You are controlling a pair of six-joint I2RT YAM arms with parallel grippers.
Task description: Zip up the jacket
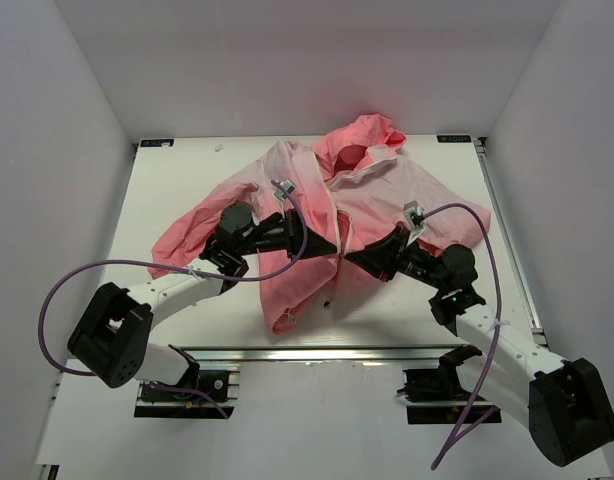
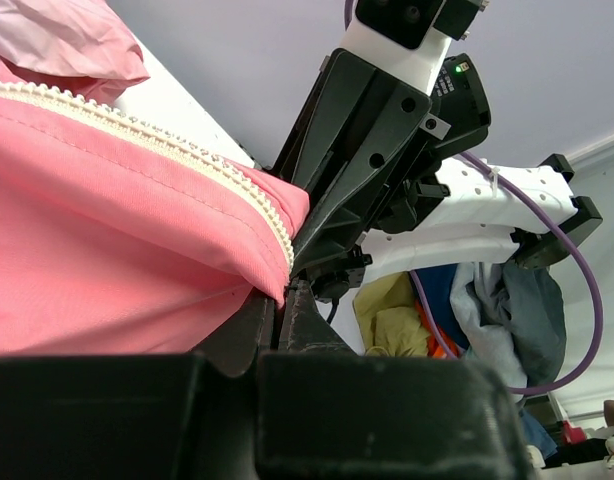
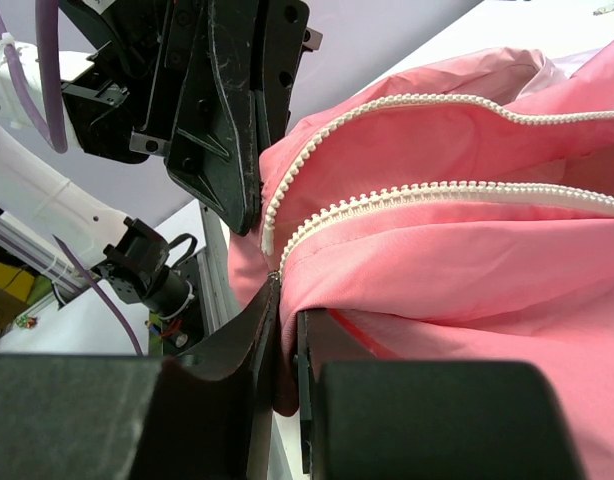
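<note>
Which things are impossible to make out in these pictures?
1. Zipper slider: found in no view; in the top view the left gripper and right gripper cover that part of the jacket.
2. Zipper teeth: in the left wrist view, their end disappears between the closed fingers.
3. Sleeve: in the top view, partly under the left arm.

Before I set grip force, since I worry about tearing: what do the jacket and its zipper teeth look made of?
Jacket: thin, matte, likely synthetic woven cloth; it drapes in soft folds. Zipper teeth: white, probably moulded plastic; chunky, dull, no metallic glint.
</note>
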